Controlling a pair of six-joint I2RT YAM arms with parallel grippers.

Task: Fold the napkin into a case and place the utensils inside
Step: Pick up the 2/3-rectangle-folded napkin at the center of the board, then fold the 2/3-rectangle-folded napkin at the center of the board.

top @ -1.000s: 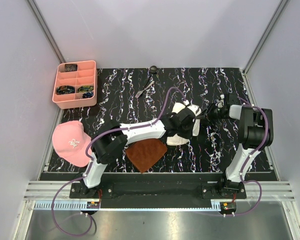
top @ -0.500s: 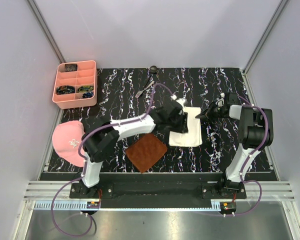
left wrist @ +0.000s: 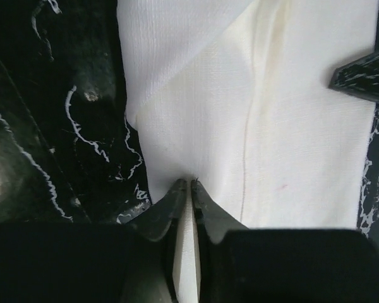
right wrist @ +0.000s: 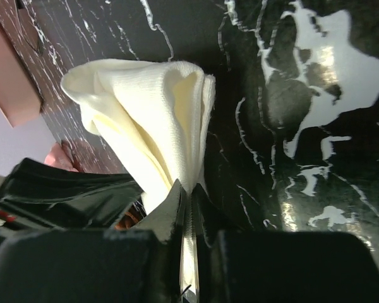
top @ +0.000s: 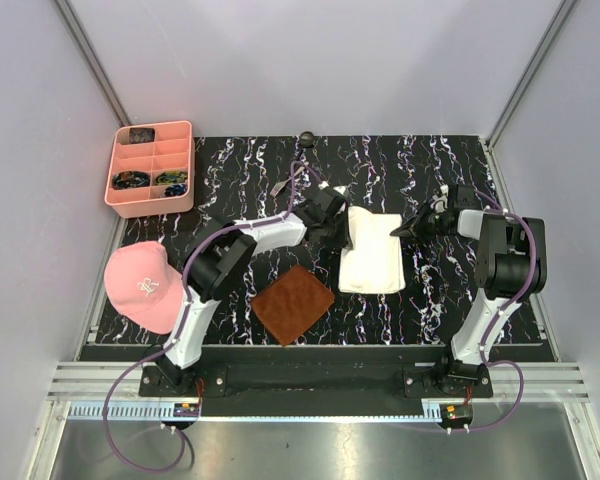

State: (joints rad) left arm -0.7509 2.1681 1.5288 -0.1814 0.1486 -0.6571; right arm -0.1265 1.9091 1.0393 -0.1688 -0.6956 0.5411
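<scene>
The cream-white napkin (top: 375,262) lies as a folded rectangle on the black marbled table. My left gripper (top: 343,236) is at its left edge, shut on the cloth's edge (left wrist: 271,126); in the left wrist view the jaws (left wrist: 189,184) pinch a thin fold. My right gripper (top: 399,231) is at the napkin's far right corner, shut on bunched layers (right wrist: 158,107) that rise from its tips (right wrist: 189,189). The dark spoon (top: 306,138) and the grey fork (top: 279,186) lie at the far side of the table, left of the napkin.
A brown textured mat (top: 293,303) lies near the front, left of the napkin. A pink compartment tray (top: 152,167) stands at the far left. A pink cap (top: 142,285) sits at the left edge. The left arm's cable arches over the fork area.
My left gripper has moved left and farther back, from over the bunched napkin to its left edge. The napkin has spread from a lump into a flat rectangle. The right gripper has barely moved.
</scene>
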